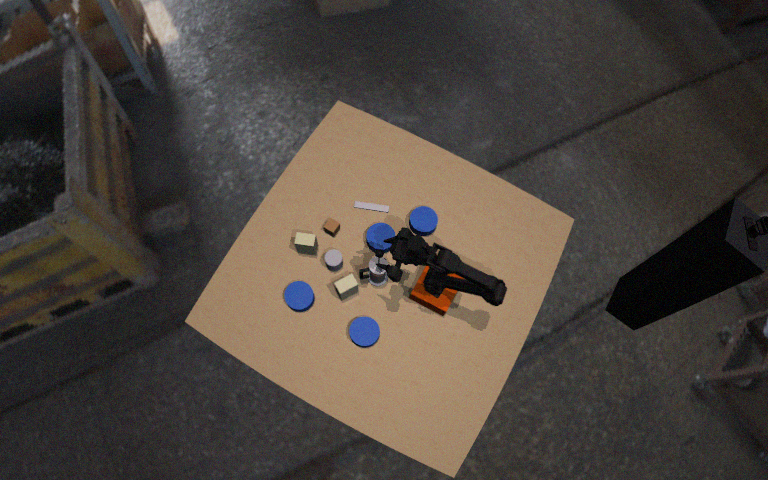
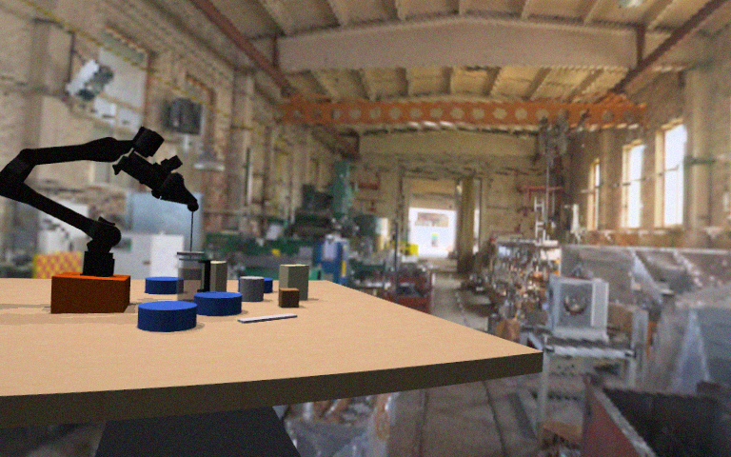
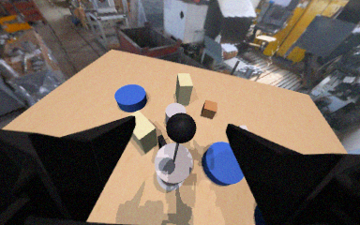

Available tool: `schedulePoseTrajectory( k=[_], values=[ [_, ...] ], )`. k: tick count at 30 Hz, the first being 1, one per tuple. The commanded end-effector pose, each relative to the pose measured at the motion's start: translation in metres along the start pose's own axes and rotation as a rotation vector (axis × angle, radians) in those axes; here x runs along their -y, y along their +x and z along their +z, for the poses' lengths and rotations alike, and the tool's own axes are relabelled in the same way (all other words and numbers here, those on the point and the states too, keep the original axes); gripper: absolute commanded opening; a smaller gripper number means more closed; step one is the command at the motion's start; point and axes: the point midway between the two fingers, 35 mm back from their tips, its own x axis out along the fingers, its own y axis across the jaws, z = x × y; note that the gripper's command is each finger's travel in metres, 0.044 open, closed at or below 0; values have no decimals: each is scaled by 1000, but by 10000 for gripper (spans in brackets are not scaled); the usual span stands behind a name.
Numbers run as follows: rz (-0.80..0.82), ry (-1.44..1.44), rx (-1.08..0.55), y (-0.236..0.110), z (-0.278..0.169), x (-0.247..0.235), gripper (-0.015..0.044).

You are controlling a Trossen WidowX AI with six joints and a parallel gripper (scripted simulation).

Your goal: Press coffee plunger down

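1. No text, label, brand, number or sign can be read in any of the three views.
2. The blocks, discs and coffee press on the tabletop carry plain, unmarked faces.
3. Background machinery is too blurred for lettering.

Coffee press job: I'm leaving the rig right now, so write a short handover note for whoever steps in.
Gripper: open, holding nothing, fingers either side of the plunger knob, at or just above it in the exterior view.
Coffee press: upright on the table near the arm's orange base, among blue discs and blocks.
Done: gripper lined up over the knob.
Left: plunger rod is fully raised; press it all the way down without shifting the press, then let go.
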Motion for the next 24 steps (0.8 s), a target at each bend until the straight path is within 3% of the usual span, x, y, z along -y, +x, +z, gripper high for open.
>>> schedulePoseTrajectory(
  k=[1, 5, 16, 24],
  values=[
    [-2, 4, -12, 8, -2, 0, 440],
    [-2, 4, -12, 12, -3, 0, 440],
    [-2, 4, -12, 12, -3, 0, 151],
    [-2, 4, -12, 12, -3, 0, 129]
  ],
)
